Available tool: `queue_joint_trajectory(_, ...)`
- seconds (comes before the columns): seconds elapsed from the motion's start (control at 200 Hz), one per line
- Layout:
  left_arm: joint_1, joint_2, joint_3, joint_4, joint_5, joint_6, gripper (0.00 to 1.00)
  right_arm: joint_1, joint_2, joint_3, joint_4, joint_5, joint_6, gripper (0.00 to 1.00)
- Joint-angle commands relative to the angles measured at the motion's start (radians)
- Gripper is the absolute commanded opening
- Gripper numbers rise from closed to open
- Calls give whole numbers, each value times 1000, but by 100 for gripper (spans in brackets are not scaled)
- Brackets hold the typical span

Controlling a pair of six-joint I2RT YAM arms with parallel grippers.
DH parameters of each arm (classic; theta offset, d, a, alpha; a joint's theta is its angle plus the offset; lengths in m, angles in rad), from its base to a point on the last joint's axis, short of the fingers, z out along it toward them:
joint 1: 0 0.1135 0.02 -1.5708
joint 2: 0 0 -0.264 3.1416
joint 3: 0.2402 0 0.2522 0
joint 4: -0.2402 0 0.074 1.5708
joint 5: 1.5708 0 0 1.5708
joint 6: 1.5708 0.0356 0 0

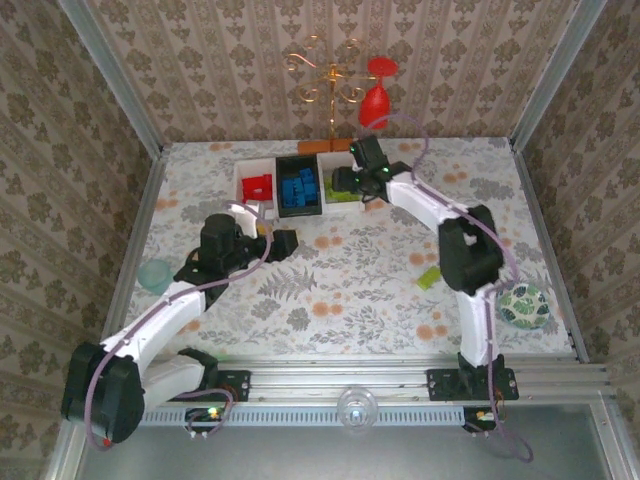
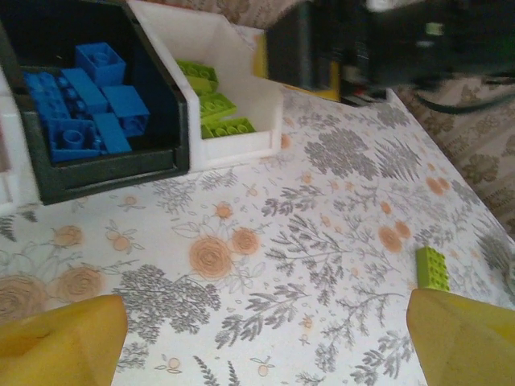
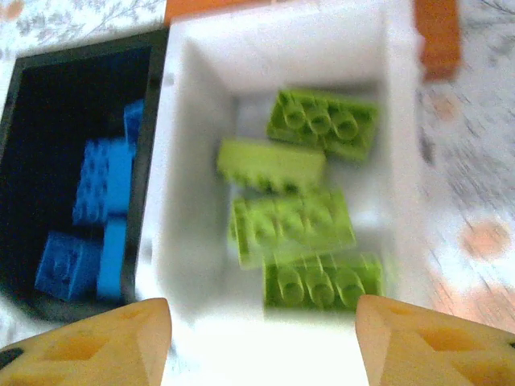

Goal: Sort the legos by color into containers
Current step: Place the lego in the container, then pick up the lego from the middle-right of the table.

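Your right gripper (image 3: 261, 338) has its two yellow fingers spread wide with nothing between them. It hangs over the white bin (image 3: 193, 121) that adjoins the black bin (image 3: 80, 68) on the right. In the top view the right gripper (image 1: 368, 165) sits over that same white bin, just right of the black bin (image 1: 298, 187).

Four lime green bricks (image 3: 294, 221) lie loose on the white bin's floor, studs down or tilted. One of them is too blurred for you to read its pose.

Your left gripper (image 2: 257, 354) is also spread, and only bare tablecloth shows between its fingertips. It hovers in front of the black bin, on the near side and apart from it. In the top view the left gripper (image 1: 285, 243) is just in front of the black bin.

The black bin holds the blue bricks (image 2: 80, 112), piled together. The white bin (image 2: 233, 149) on its right shows green bricks from this side too. On the black bin's left, the other white bin (image 1: 243, 170) holds the red bricks (image 1: 256, 187).

One lone lime green brick (image 1: 428, 277) lies flat on the table (image 1: 350, 300), well to the right of the black bin and nearer to you. You can see the same lone brick (image 2: 432, 268) from the left wrist.

An orange-brown stand base (image 1: 325, 147) sits just behind the black bin. A teal bowl (image 1: 155, 275) sits far to its left.
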Motion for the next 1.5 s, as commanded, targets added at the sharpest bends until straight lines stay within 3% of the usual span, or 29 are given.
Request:
queue_joint_trajectory(0.0, -58, 21, 38, 25, 62, 26, 91, -2, -242, -236, 13, 79, -34, 66)
queue_joint_trajectory(0.14, -131, 71, 73, 38, 86, 65, 91, -6, -483, -541, -86, 229, -8, 70)
queue_joint_trajectory(0.26, -176, 103, 82, 70, 117, 84, 91, -18, -674, -756, -172, 286, 57, 74)
queue_joint_trajectory(0.495, -202, 126, 82, 94, 107, 83, 91, -41, -851, -978, -251, 313, 190, 79)
queue_joint_trajectory(0.665, -202, 137, 84, 83, 92, 76, 91, -75, -788, -1020, -129, 231, 220, 80)
queue_joint_trajectory(0.92, -200, 116, 82, 46, 45, 78, 91, -85, -664, -1003, -8, 217, 224, 73)
queue_joint_trajectory(1.495, -177, 76, 76, 8, 24, 91, 91, -90, -511, -911, 42, 218, 166, 35)
